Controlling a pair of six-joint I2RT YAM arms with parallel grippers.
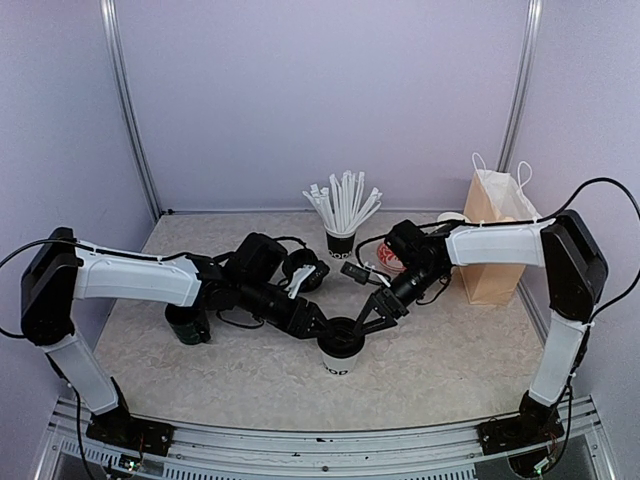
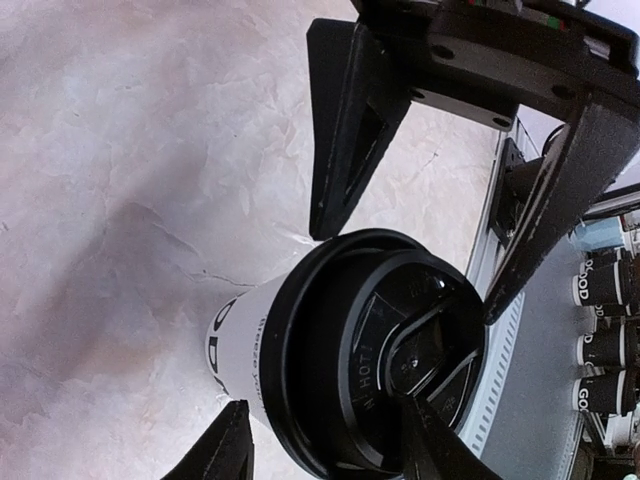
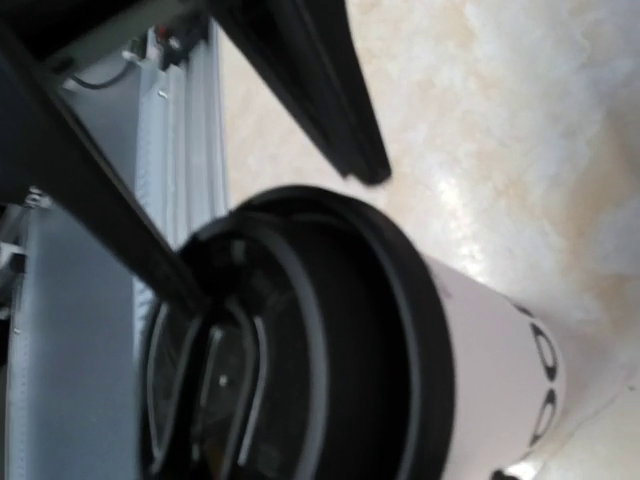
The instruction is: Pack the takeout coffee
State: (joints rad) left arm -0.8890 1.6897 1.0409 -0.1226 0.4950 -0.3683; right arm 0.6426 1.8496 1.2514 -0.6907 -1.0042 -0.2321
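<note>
At the cup's [image 1: 340,364] 10 o'clock the left gripper [image 1: 322,328] straddles the lid [image 1: 342,338], grip unclear; at 2 o'clock the right gripper [image 1: 367,323] stands spread, one finger on the lid.

Brown paper bag [image 1: 492,245] at right, cup of white straws [image 1: 341,238] at back, dark green mug [image 1: 186,325] left

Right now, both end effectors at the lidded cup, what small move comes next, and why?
Probably press the right end effector down on the lid: one finger lies across its top, the left end effector straddles the rim, and whether it is fully seated cannot be told.
</note>
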